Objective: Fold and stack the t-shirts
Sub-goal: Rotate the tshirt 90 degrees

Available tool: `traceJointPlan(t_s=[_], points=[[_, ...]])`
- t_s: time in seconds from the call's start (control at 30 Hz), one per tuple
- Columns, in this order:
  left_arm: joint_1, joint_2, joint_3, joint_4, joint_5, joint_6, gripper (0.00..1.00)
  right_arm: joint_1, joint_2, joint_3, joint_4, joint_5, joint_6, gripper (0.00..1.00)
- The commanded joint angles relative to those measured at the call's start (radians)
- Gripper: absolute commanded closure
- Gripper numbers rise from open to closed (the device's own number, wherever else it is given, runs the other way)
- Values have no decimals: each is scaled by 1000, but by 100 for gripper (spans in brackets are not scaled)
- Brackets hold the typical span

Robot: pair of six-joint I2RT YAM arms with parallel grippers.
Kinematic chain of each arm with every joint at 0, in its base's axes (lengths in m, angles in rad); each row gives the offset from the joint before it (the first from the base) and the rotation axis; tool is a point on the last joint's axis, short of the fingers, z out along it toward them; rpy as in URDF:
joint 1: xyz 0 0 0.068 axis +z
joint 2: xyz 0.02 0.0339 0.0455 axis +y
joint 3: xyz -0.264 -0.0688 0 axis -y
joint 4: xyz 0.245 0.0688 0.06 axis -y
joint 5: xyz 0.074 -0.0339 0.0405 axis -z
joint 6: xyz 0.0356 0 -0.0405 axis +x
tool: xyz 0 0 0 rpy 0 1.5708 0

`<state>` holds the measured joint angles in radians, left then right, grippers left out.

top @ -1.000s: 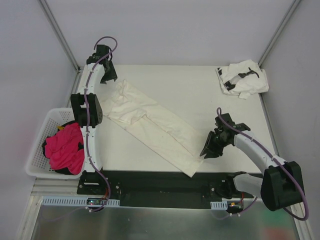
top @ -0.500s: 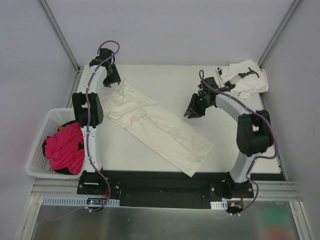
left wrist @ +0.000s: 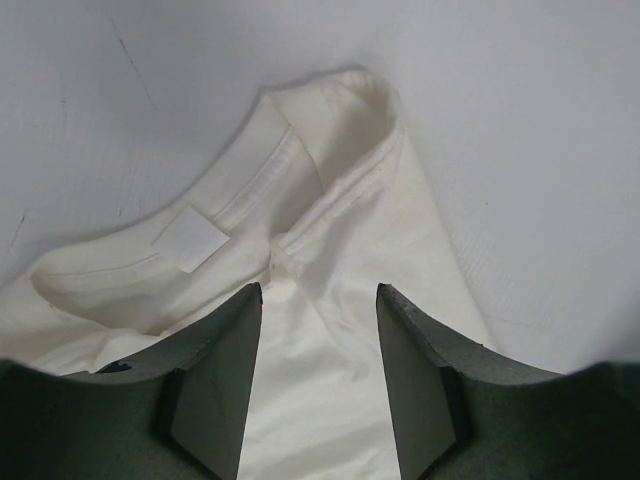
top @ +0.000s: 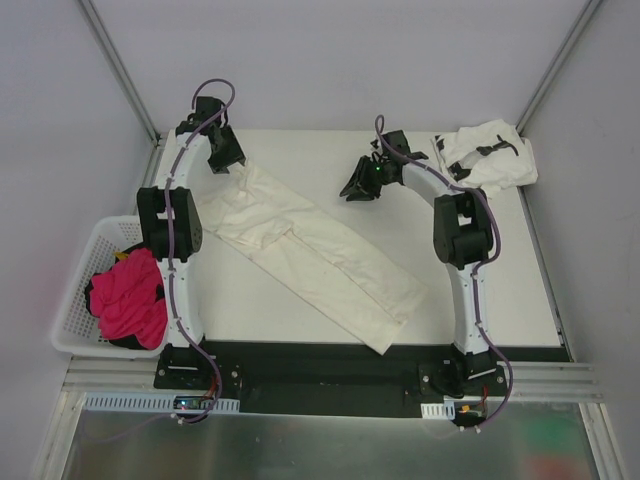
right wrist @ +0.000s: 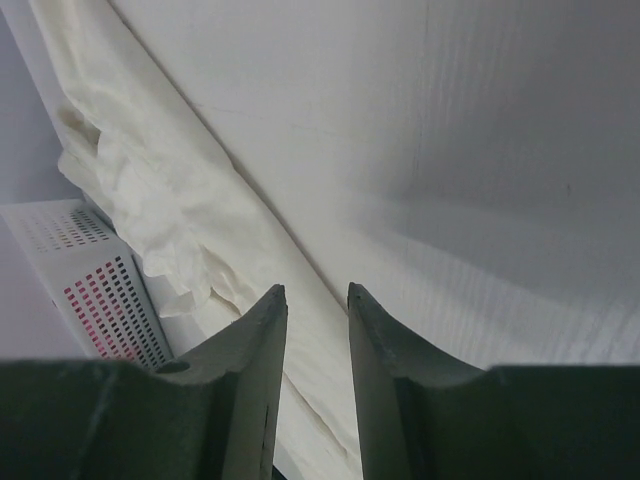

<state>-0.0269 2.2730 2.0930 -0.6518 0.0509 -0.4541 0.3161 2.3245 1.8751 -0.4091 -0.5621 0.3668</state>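
The cream-white t-shirt (top: pixel 310 250) lies as a long strip from the table's (top: pixel 500 280) far-left corner toward its near edge. The printed t-shirt (top: pixel 487 155) sits bunched in the far-right corner. Only the left wrist view shows the collar (left wrist: pixel 300 150) and label (left wrist: pixel 190 240) beneath the left gripper (left wrist: pixel 318 300), whose jaws stand apart above the cloth. The right gripper (top: pixel 355 188) hangs near the far edge's middle with its jaws slightly parted and empty. Its wrist view catches the basket (right wrist: pixel 70 260).
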Motion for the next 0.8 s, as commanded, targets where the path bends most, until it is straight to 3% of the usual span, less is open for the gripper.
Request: traceJointPlan(t_s=[0.0,0.77], points=[[-5,-75,-22,23,20,-23,51,-2,33,52,15,-61,29,66],[5,-43,1,23,6,-6,51,112,42,-149,167,-104,104,65]])
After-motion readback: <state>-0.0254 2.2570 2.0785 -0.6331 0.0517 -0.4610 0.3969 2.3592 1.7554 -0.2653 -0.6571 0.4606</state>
